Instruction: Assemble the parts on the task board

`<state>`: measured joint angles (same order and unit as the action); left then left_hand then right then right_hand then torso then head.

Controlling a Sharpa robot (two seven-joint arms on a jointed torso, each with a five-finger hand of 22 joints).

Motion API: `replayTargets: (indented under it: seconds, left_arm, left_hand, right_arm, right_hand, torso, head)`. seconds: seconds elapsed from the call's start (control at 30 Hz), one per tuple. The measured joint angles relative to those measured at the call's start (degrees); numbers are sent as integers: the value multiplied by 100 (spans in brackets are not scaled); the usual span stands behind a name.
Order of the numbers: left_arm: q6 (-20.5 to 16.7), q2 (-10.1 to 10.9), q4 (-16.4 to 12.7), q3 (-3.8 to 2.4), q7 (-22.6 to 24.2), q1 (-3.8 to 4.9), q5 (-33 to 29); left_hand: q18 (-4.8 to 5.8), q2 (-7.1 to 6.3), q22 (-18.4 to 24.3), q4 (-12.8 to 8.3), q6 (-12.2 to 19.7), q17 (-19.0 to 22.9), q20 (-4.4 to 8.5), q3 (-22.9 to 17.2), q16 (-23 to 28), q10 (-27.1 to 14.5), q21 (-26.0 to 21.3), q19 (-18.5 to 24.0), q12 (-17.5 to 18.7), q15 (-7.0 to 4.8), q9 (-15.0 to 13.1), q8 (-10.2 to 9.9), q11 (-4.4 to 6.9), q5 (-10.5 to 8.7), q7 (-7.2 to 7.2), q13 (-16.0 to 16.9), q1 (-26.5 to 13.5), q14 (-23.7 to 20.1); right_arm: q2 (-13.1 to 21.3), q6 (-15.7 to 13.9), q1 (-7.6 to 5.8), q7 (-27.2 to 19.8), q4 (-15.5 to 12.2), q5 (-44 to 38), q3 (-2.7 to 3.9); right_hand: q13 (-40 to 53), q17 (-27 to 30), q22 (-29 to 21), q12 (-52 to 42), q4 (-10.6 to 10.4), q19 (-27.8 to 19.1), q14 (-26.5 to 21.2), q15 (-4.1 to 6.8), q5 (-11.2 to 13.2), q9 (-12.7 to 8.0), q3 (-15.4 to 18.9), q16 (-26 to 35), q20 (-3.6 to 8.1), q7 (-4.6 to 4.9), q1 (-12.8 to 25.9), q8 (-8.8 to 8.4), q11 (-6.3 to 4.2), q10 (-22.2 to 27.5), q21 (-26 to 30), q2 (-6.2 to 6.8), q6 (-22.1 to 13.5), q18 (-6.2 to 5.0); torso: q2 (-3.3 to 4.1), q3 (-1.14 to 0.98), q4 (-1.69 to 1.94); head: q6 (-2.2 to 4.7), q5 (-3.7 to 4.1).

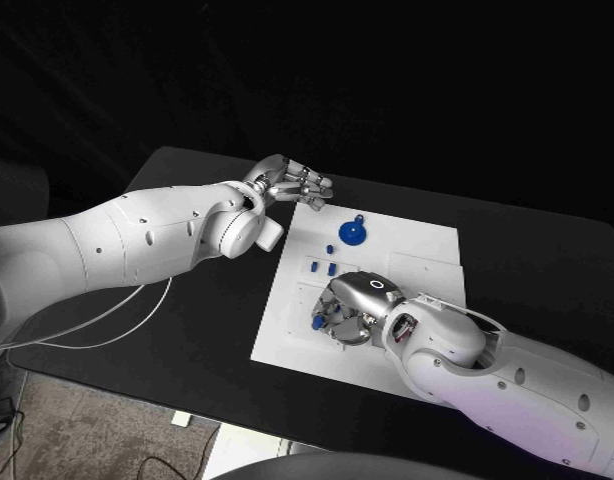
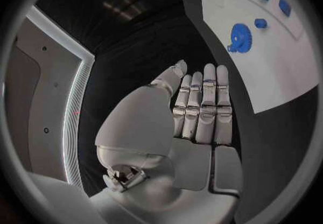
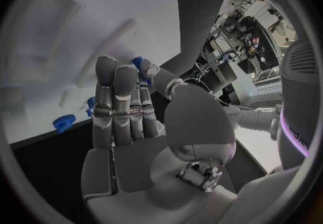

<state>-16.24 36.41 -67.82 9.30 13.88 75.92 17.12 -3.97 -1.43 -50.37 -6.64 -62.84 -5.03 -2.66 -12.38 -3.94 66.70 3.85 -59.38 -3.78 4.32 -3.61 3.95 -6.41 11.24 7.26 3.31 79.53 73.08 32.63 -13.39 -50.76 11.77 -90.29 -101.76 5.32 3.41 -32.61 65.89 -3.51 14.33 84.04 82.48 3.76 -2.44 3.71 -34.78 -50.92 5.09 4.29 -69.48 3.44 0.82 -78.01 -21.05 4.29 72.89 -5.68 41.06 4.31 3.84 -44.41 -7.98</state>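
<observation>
The right hand (image 1: pixel 353 312) hangs low over the near part of the white task board (image 1: pixel 420 250), and its fingers (image 3: pixel 116 100) are curled closed; a small blue part (image 1: pixel 317 323) sits just beside them, though whether it is pinched I cannot tell. Further along lie 3 small blue pieces (image 1: pixel 322 266), then a blue gear (image 1: pixel 352 233). At the board's far corner the left hand (image 1: pixel 290 185) hovers with fingers extended side by side, holding nothing. The likely risk is the right hand nudging the loose part or shifting the board while closing. The black table (image 1: pixel 538 250) is matte, the room beyond dark.
</observation>
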Motion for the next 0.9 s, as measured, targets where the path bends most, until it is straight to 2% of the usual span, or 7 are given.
replayTargets:
  seconds: [0.63, 0.83, 0.9]
  left_arm:
    - [12, -2, 2, 0, -7, 0, 1]
    - [19, 0, 2, 0, -12, 0, 1]
    - [22, 0, 2, 0, -14, 0, 1]
  left_hand:
    - [0, 0, -1, 0, 0, 0, 0, 0, 0, 0, 0, 0, 0, 0, 0, 0, 0, 0, 0, 0, 0, 0]
    - [0, 0, 13, 0, 0, 0, 0, 0, 0, 0, 0, 0, 0, 0, 0, 0, 0, 0, 0, 0, 0, 0]
    - [0, 0, 13, 0, 0, 0, 0, 0, 0, 0, 0, 0, 0, 0, 0, 0, 0, 0, 0, 0, 0, 0]
  right_arm:
    - [-51, 43, 6, 57, 78, -24, 1]
    - [-60, 47, 2, 76, 106, -49, 2]
    - [-60, 48, 2, 86, 119, -60, -1]
  right_hand:
    - [0, -6, -17, 0, -14, 0, 0, 0, -23, 0, -14, 24, 0, -29, -7, 4, 0, 0, 44, -5, -10, 0]
    - [0, -3, -25, 0, -18, 0, 0, 0, -23, 1, -17, 24, 0, -6, -7, 4, 49, 80, 69, -5, -54, 0]
    - [0, 3, -25, 0, -41, 0, 0, 0, -53, 103, -40, 24, 0, 16, -24, 77, 51, 114, 68, -27, -53, 0]
  torso:
    - [-2, -1, -4]
    - [-2, -1, -2]
    - [-2, 0, -2]
  head:
    - [2, 17]
    - [-4, 23]
    - [-5, 23]
